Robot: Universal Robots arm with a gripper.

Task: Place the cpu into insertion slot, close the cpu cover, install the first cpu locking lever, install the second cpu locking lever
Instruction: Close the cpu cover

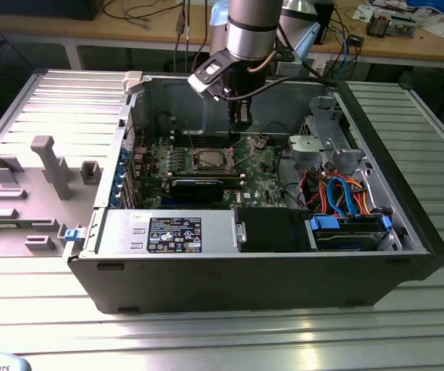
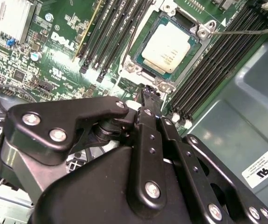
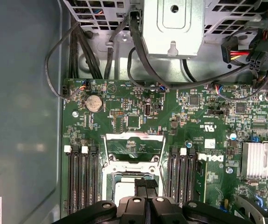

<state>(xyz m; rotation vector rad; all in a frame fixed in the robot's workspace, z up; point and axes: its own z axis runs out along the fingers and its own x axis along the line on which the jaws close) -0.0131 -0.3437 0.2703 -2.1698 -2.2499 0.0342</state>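
Cpu lies flat in the insertion slot, the cpu cover stands raised, a locking lever juts free, and the end effector, clenched on nothing, hangs just above them, so a skewed push might bend that cover or scrape the cpu.

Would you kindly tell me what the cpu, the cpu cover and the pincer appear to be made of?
The cpu: metal lid, matte pale silver, with an even dull sheen. The cpu cover: thin sheet metal, probably steel, bright and glinting along its edges. The pincer: likely black-coated metal with shiny screw heads, though hard plastic is possible.
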